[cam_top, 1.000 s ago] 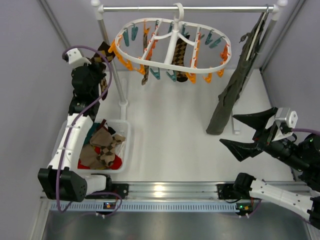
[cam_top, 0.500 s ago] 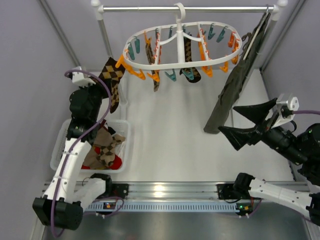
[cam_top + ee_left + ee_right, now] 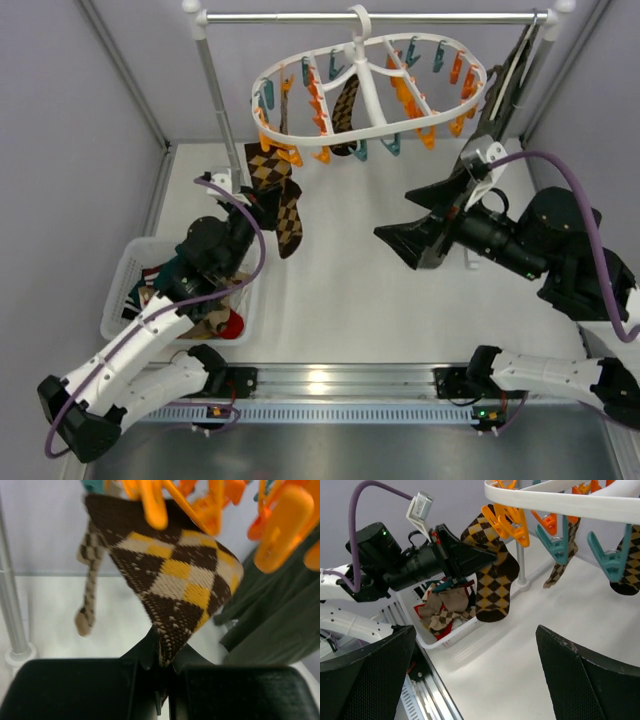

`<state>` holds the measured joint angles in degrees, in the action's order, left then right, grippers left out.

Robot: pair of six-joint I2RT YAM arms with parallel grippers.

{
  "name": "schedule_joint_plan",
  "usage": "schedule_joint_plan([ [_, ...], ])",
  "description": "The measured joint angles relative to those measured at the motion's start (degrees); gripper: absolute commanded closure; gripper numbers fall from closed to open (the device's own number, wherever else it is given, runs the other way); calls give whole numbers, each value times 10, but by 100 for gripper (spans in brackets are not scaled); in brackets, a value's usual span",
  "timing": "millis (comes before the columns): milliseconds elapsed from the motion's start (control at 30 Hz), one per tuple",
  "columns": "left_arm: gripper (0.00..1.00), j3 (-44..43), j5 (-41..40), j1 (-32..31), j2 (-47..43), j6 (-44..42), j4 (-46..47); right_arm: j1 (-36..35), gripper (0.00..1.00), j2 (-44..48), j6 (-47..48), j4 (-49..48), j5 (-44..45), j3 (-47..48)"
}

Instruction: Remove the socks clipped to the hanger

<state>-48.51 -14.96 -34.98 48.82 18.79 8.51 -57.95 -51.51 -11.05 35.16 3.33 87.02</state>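
At centre-left of the top view, the left gripper (image 3: 163,661) pinches the middle of a brown-and-yellow argyle knitted sock (image 3: 175,587). The sock hangs from an orange plastic clip (image 3: 151,504) on the white plastic oval hanger (image 3: 372,128) at upper centre. It looks light, soft and stretchy, so a hold nearer the clip should suit it. At centre-right, the right gripper (image 3: 392,215) gapes empty.

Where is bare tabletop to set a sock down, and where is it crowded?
Bare white tabletop lies between the white plastic basket and the right gripper. Crowded: beneath the white oval clip hanger, where the left gripper pinches a brown argyle sock.
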Motion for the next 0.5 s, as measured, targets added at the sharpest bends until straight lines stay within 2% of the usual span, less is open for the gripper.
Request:
schedule_joint_plan([
  [267,100,4,-161,-182,44,-72,6,0,1,-80,-13,-4,-11,35],
  [500,100,-12,-286,-275,128,-125,9,0,1,-119,-17,-3,-18,64],
])
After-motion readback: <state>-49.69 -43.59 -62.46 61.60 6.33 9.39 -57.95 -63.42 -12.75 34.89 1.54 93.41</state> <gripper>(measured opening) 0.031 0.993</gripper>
